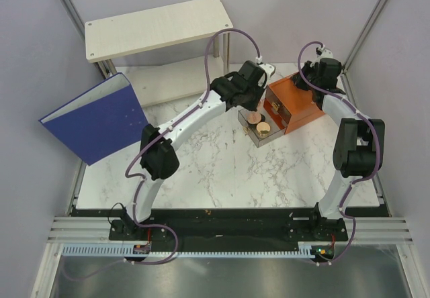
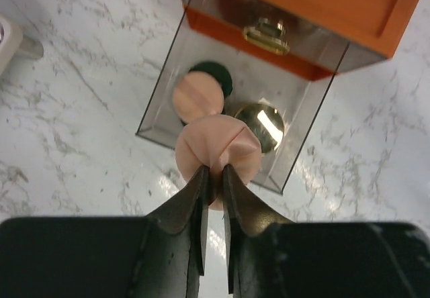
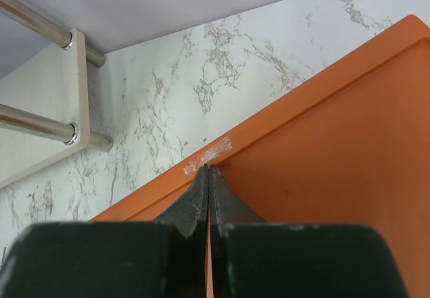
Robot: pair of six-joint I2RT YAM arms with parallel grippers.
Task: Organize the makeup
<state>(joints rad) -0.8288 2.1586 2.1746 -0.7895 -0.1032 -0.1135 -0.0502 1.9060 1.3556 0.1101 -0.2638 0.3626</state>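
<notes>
Right now L gripper (image 2: 213,172) pinches a pink disc (image 2: 218,149) by its edge, just over the clear drawer's (image 2: 161,76) near rim. Drawer lies straight ahead, so drop prob. needs a slight fwd reach. R gripper (image 3: 208,174) is closed, resting on orange box (image 3: 336,150).

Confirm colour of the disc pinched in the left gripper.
Peach-pink. The disc shows best in the left wrist view.
</notes>
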